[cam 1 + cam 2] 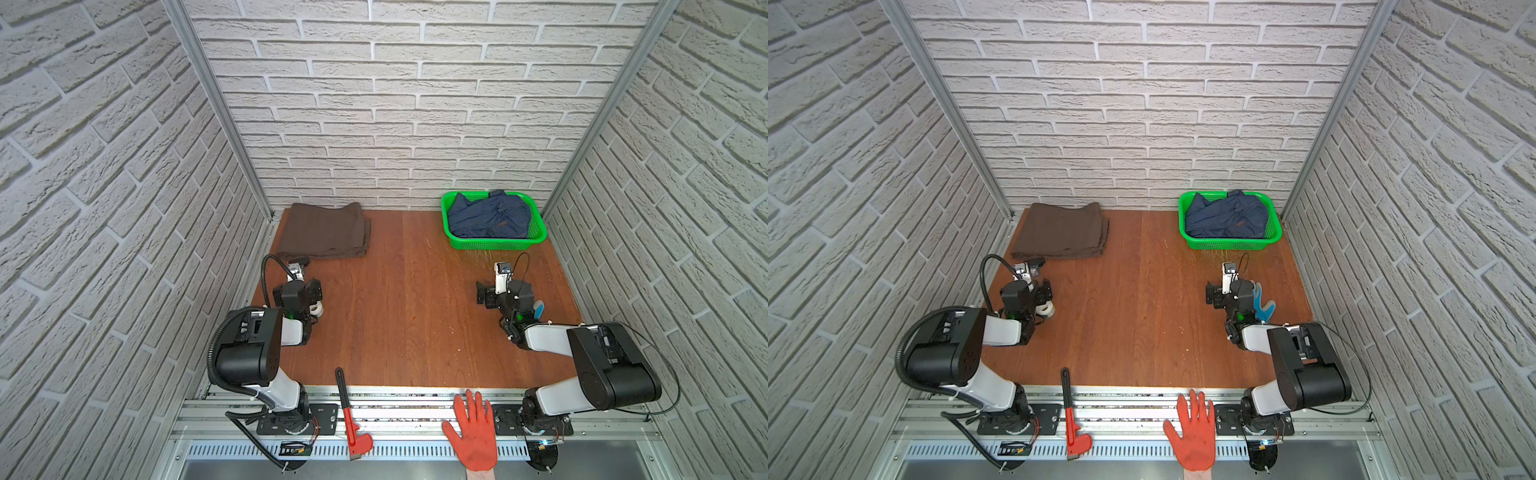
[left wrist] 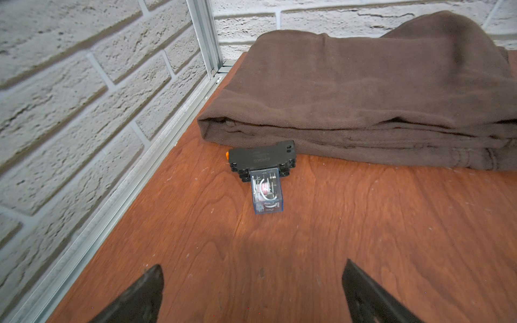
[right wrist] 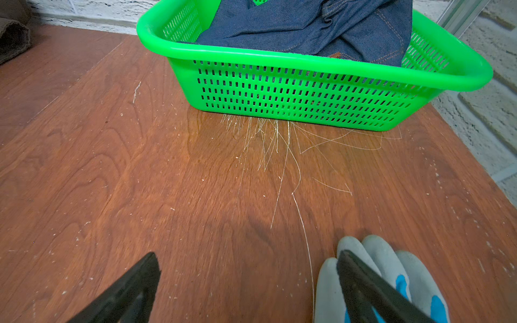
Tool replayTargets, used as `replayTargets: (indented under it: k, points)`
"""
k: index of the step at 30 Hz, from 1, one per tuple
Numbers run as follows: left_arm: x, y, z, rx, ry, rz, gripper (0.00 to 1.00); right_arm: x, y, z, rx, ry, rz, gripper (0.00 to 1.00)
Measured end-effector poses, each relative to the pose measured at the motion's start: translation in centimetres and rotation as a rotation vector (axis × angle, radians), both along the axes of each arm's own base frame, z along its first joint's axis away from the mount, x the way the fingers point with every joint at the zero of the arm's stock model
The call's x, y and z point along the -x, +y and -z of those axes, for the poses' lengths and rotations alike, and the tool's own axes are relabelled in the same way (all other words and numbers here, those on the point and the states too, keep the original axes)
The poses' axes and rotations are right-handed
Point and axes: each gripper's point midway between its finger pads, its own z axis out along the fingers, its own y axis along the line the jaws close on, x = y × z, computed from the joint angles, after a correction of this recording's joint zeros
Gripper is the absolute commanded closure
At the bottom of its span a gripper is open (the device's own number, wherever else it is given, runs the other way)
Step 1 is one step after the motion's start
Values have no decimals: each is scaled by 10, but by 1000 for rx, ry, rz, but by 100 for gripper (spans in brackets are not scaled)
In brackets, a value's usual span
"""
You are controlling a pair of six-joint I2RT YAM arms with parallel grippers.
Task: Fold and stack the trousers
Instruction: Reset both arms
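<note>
Tabletop (image 1: 415,311); orange-gloved hand (image 1: 473,432) in both top views alone; left fingers (image 2: 140,296), right fingers (image 3: 126,296) spread.

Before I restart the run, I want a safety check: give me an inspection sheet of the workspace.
Surface: wooden table, loose fibres before the basket.
Job's things: trousers folded, far left corner; denim pair heaped in basket.
Clutter: relay at trousers' near edge; tape roll under left arm; glove by right tool; wrench and gloved hand on front rail.
Tools: left tool open, empty; right tool open, empty.
Cables: hose loops off left arm; thin cable off right arm.
Surroundings: brick-pattern walls on three sides.
</note>
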Motion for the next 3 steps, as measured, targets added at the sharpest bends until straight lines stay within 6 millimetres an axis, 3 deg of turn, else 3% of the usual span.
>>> replayTargets:
  k: [3]
  points:
    - [0, 0, 0, 1, 0, 2, 2, 0, 0, 0, 0, 0, 0, 0]
